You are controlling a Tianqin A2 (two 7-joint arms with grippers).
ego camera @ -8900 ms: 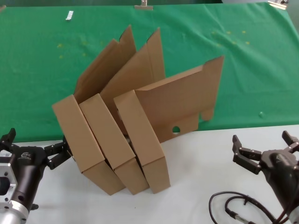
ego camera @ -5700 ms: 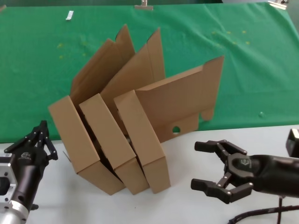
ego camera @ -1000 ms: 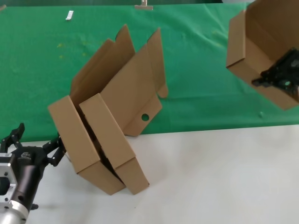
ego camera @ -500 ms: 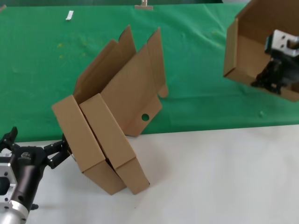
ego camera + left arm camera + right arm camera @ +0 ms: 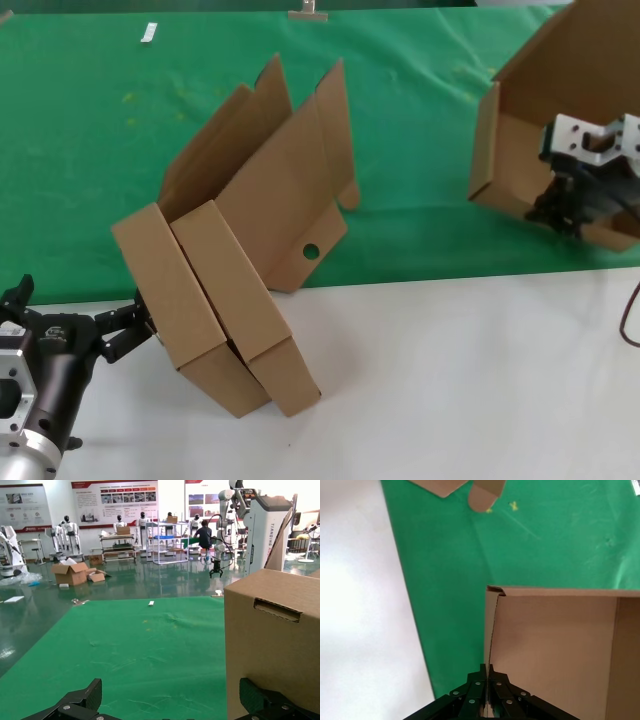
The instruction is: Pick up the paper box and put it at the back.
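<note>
My right gripper (image 5: 557,207) is shut on a side wall of the open brown paper box (image 5: 507,152) at the far right, holding it tilted low over the green cloth (image 5: 90,150). In the right wrist view the fingers (image 5: 479,686) pinch the wall's edge, with the box's inside (image 5: 555,640) beside them. Two other boxes alike, one (image 5: 165,300) and another (image 5: 240,300), lean together at the cloth's front edge with lids raised. My left gripper (image 5: 80,308) is open and empty beside the leftmost box, which fills one side of the left wrist view (image 5: 280,645).
The white tabletop (image 5: 450,380) runs along the front, in front of the green cloth. A small white tag (image 5: 149,33) and a metal clip (image 5: 307,12) lie at the cloth's far edge. A cable (image 5: 632,320) hangs at the right edge.
My right gripper has come down and toward the front with the box, which has swung more upright. The two leaning boxes and my left arm have stayed put over the last half second.
</note>
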